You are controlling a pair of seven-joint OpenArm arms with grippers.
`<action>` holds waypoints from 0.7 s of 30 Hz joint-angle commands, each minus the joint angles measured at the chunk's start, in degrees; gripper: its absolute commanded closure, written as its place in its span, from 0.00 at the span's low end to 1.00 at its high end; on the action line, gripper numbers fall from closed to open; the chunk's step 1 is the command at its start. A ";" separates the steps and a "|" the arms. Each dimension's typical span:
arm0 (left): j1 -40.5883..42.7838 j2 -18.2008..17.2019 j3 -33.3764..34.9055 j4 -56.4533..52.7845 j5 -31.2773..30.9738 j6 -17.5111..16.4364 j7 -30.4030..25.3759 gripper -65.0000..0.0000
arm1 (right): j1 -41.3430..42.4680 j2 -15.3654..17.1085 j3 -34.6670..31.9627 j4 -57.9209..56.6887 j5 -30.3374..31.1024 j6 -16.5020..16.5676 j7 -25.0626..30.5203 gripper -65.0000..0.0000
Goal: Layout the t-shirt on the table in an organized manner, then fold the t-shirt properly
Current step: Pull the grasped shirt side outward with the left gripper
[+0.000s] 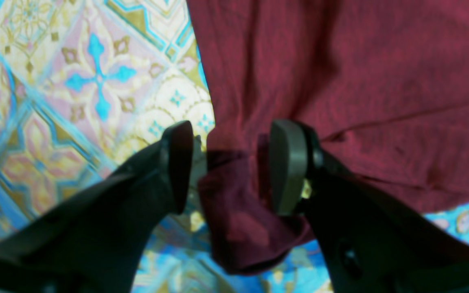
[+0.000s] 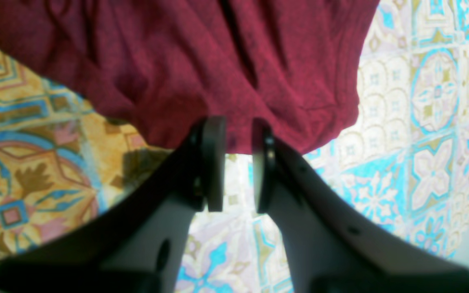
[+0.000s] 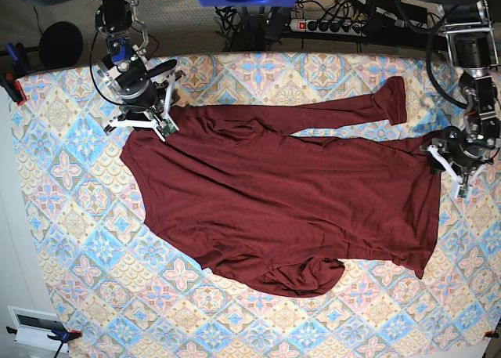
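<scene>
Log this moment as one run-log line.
stage: laying out | t-shirt: spread, wrinkled, on table | left gripper: jaws open, fabric edge between | right gripper: narrow gap, at shirt edge, grip unclear

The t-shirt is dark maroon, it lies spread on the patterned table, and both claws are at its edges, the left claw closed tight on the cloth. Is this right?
Not quite. The left claw is open: the left wrist view shows its jaws standing wide apart with a fold of the t-shirt loose between them. The rest holds: maroon shirt, spread on the patterned table, right claw at its edge too.
</scene>
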State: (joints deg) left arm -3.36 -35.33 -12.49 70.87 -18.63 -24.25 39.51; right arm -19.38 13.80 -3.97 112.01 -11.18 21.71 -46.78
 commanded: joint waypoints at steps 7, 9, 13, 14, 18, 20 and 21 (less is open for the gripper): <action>-1.52 -0.49 4.36 0.73 -0.58 -0.06 -1.31 0.54 | 0.17 0.48 0.32 1.09 -0.03 -0.40 0.85 0.83; -1.52 -0.40 4.54 0.73 -0.58 -0.06 -1.31 0.54 | 0.17 0.48 0.41 1.09 -0.03 -0.40 0.85 0.83; -1.35 -0.40 4.62 0.73 -0.49 -0.06 -1.22 0.55 | 0.17 0.48 0.32 1.09 -0.03 -0.40 0.85 0.83; -1.17 -0.40 4.62 0.73 -0.49 -0.06 -1.22 0.59 | 0.17 0.48 0.23 1.09 -0.03 -0.40 0.85 0.83; 0.67 -0.58 4.45 0.91 -1.10 -0.23 -1.22 0.95 | 0.17 0.48 0.32 1.09 -0.03 -0.40 0.85 0.83; 0.94 -0.67 4.45 1.00 -1.28 -0.23 -1.22 1.00 | 0.17 0.48 0.32 1.09 -0.03 -0.40 0.85 0.83; 0.94 -0.67 4.45 1.17 -1.28 -0.23 -1.22 0.99 | 0.17 0.48 0.32 1.09 -0.03 -0.40 0.85 0.83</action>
State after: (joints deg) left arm -1.74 -34.59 -7.53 71.16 -19.73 -24.49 38.61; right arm -19.55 13.82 -3.92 112.03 -11.20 21.69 -46.85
